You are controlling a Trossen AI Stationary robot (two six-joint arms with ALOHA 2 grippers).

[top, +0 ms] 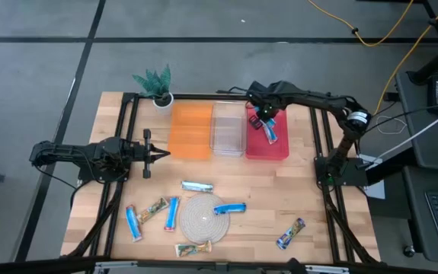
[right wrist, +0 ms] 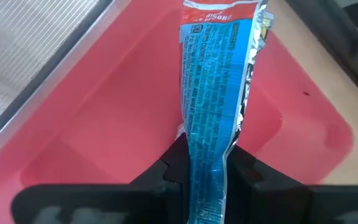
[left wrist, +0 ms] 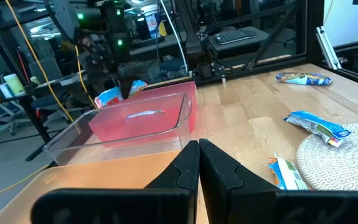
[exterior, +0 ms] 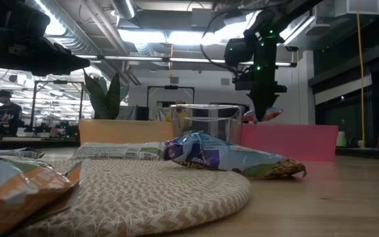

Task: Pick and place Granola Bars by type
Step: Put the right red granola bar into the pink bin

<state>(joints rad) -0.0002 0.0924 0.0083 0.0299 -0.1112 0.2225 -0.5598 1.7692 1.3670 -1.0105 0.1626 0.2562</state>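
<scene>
My right gripper [top: 265, 120] is over the red bin [top: 279, 151], shut on a bright blue granola bar [right wrist: 219, 93] that also shows in the low view [exterior: 269, 115]. My left gripper [top: 161, 154] waits shut near the orange bin [top: 190, 131], touching nothing. Other bars lie flat on the table: a silvery-blue one [top: 197, 186], two blue ones [top: 171, 214] [top: 132, 223], green-and-tan ones [top: 151, 211] [top: 192, 248], and one near the right [top: 290, 233]. Another blue bar [top: 229, 208] rests on the woven mat [top: 200, 222]. My right gripper pinches the blue bar between its two fingers around its middle, coming from above and pointing down. The bar is lifted clear and held crosswise at the fingertips over the red bin, with its red-printed end [right wrist: 219, 9] out to one side.
The clear bin [top: 228, 129] stands between the orange and red bins along the far side. A potted plant [top: 158, 85] sits at the far left corner. Bare wood [top: 295, 190] lies between the bins and the mat.
</scene>
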